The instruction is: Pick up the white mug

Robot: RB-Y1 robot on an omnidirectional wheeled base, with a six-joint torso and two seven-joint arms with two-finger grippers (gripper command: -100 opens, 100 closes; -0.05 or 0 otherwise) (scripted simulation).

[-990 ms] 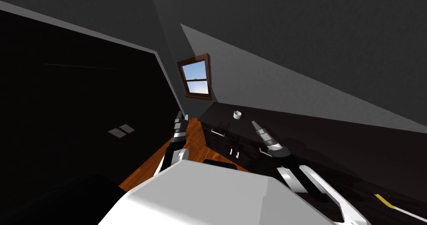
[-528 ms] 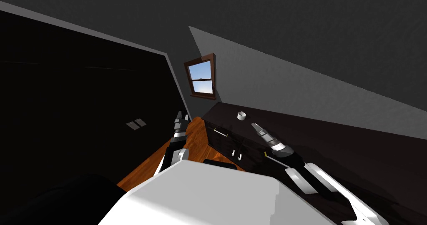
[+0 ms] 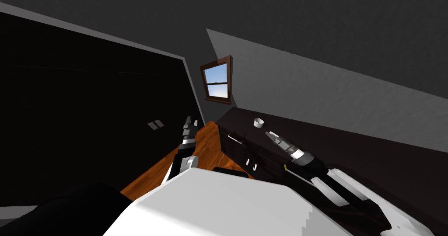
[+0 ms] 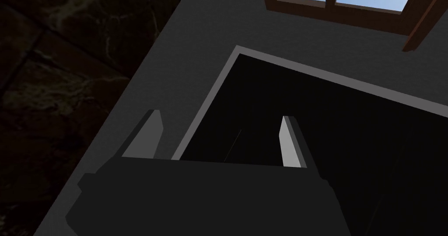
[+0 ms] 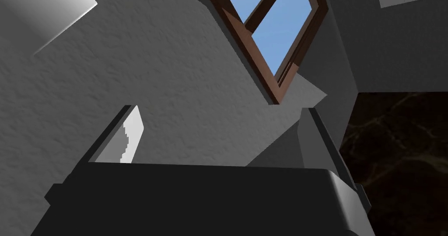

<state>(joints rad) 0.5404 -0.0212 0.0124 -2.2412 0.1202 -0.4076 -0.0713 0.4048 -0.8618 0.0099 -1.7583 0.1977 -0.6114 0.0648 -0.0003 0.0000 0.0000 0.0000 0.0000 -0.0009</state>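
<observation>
A small white mug (image 3: 258, 123) stands on a dark countertop (image 3: 332, 146) near its far end, below the window. My right gripper (image 3: 268, 134) hovers over the counter just short of the mug, pointing toward it. In the right wrist view that gripper (image 5: 221, 133) is open, with nothing between its fingers (image 5: 130, 136). My left gripper (image 3: 188, 121) reaches out over the wooden floor, away from the counter. The left wrist view shows it (image 4: 218, 135) open and empty too.
Dark cabinet fronts with pale handles (image 3: 236, 138) run under the counter. A strip of wooden floor (image 3: 205, 147) lies between the cabinets and a large black area (image 3: 87, 115) on the left. A brown-framed window (image 3: 217, 79) sits in the grey wall behind the counter's end.
The whole head picture has slid to the right, so I have turned. My right forearm now lies further right and lower in the view; its gripper stays just short of the mug.
</observation>
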